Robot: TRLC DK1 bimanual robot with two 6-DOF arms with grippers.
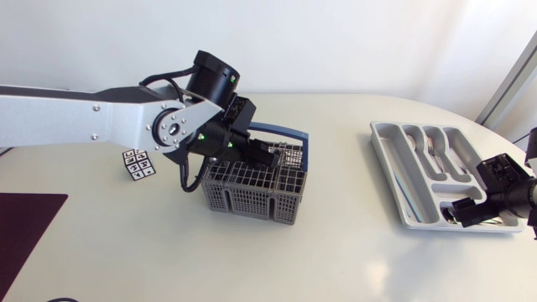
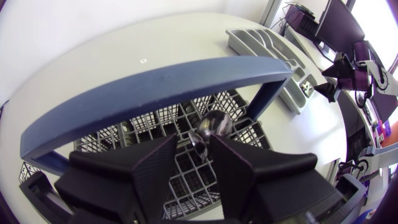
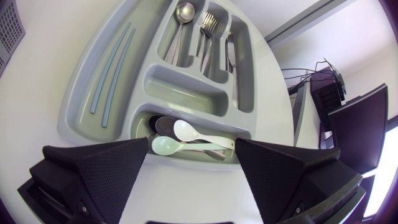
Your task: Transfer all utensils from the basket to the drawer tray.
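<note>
Head view: we see one basket (image 1: 252, 195) at centre and one tray (image 1: 388, 168) at our right, well apart. Left gripper (image 2: 198, 144) sits under the basket's blue handle (image 2: 155, 87), fingers part open, holding nothing, just short of metal spoons in the grid. Right gripper (image 3: 191, 146) hangs spread wide, holding nothing, over the tray's end compartment, where three ladles (image 3: 189, 130) lie: white, pale green, dark
</note>
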